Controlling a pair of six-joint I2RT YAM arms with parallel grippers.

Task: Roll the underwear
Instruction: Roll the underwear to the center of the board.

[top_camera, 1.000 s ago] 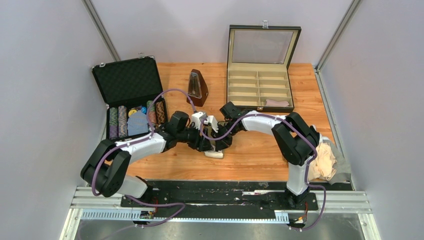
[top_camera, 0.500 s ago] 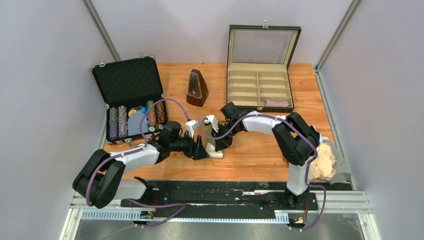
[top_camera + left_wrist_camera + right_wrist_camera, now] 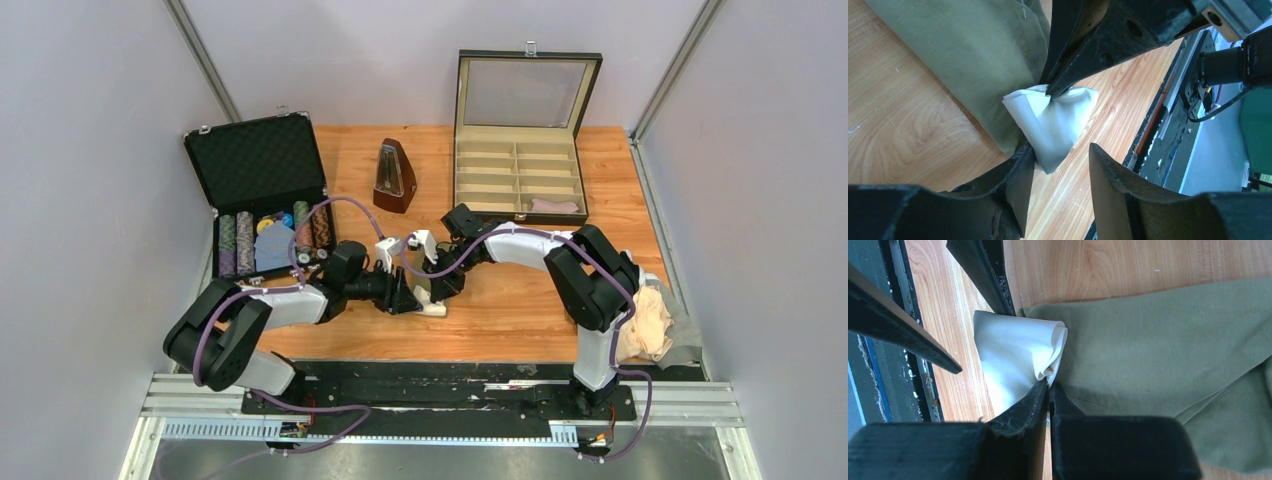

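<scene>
step: rolling from the waistband end | olive underwear (image 3: 1158, 355) lay flat at centre of table (image 3: 520, 305), its pale waistband (image 3: 1013, 355) curled up | right gripper (image 3: 1048, 385) was pinched together on the curl | left gripper (image 3: 1060, 160) stood apart, astride it | advice: the roll needed even tension and level edges

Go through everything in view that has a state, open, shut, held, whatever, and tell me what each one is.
left gripper: open, pale waistband corner between its fingers
right gripper: shut, pinching the waistband
olive underwear: spread flat, waistband end bunched
chip case: lid open
divider box: lid up, pinkish cloth in one compartment
metronome: upright
</scene>
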